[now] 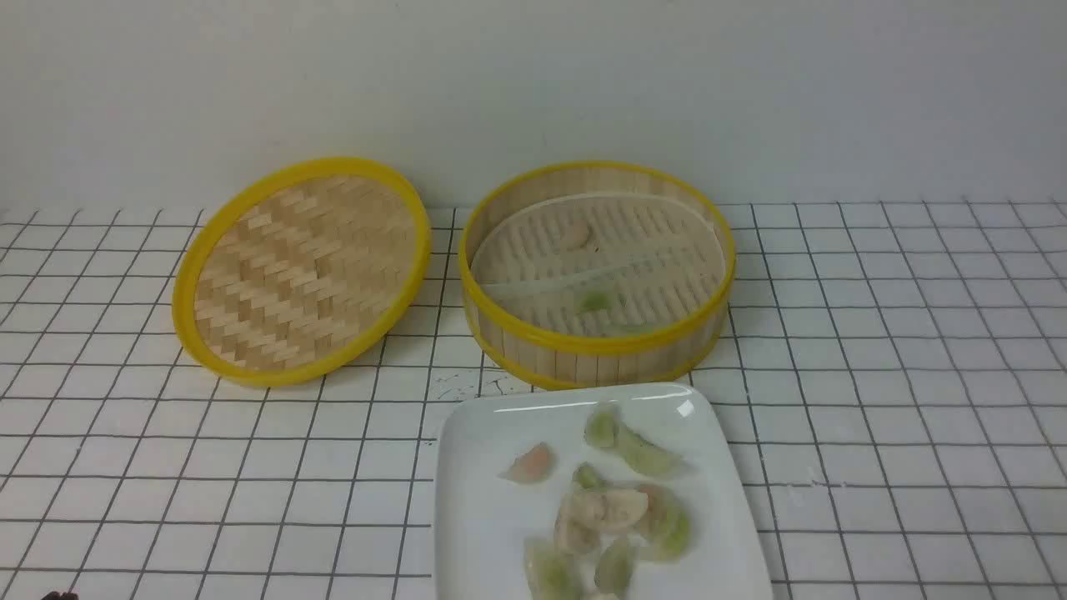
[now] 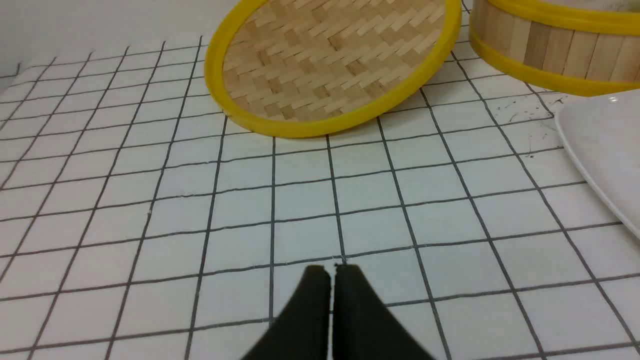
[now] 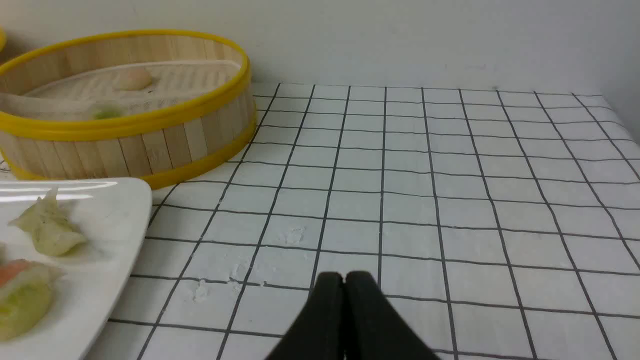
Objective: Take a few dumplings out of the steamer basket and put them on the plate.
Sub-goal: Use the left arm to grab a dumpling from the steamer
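Observation:
The bamboo steamer basket [image 1: 597,346] stands at the middle back, holding a beige dumpling [image 1: 575,237] and a pale green dumpling [image 1: 595,301] on its whitish liner. In front of it the white square plate [image 1: 483,542] carries several dumplings [image 1: 613,510], green, beige and one pinkish-orange [image 1: 530,463]. My left gripper [image 2: 332,269] is shut and empty above the checked cloth, short of the lid. My right gripper [image 3: 344,274] is shut and empty over the cloth, to the right of the plate [image 3: 115,240] and basket [image 3: 150,145]. Neither gripper shows in the front view.
The shallow woven lid [image 1: 300,271] with a yellow rim leans tilted on the cloth, left of the basket. A white checked tablecloth [image 1: 900,400] covers the table up to a plain wall. Some white crumbs [image 3: 295,235] lie on the cloth near the plate.

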`<move>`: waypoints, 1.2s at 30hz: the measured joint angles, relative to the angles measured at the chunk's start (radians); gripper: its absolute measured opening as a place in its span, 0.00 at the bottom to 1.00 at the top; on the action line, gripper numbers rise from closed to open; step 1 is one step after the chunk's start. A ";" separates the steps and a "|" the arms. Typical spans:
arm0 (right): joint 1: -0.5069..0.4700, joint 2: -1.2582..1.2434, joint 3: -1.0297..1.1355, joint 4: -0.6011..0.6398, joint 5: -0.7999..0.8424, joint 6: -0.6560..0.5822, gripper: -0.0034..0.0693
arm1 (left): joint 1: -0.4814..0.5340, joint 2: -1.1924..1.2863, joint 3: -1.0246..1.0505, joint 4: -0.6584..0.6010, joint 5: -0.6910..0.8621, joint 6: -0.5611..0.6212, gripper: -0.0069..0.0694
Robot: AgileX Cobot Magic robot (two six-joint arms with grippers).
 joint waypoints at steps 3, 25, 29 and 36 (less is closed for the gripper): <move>0.000 0.000 0.000 0.000 0.000 0.000 0.03 | 0.000 0.000 0.000 0.000 0.000 0.000 0.08; 0.000 0.000 0.000 0.000 0.000 0.000 0.03 | 0.000 0.000 0.000 -0.002 -0.003 0.001 0.08; 0.000 0.000 0.000 0.000 0.000 0.000 0.03 | 0.000 0.000 0.002 -0.140 -0.089 -0.040 0.08; 0.000 0.000 0.000 0.000 0.000 0.000 0.03 | 0.000 0.000 0.002 -0.485 -0.470 -0.096 0.08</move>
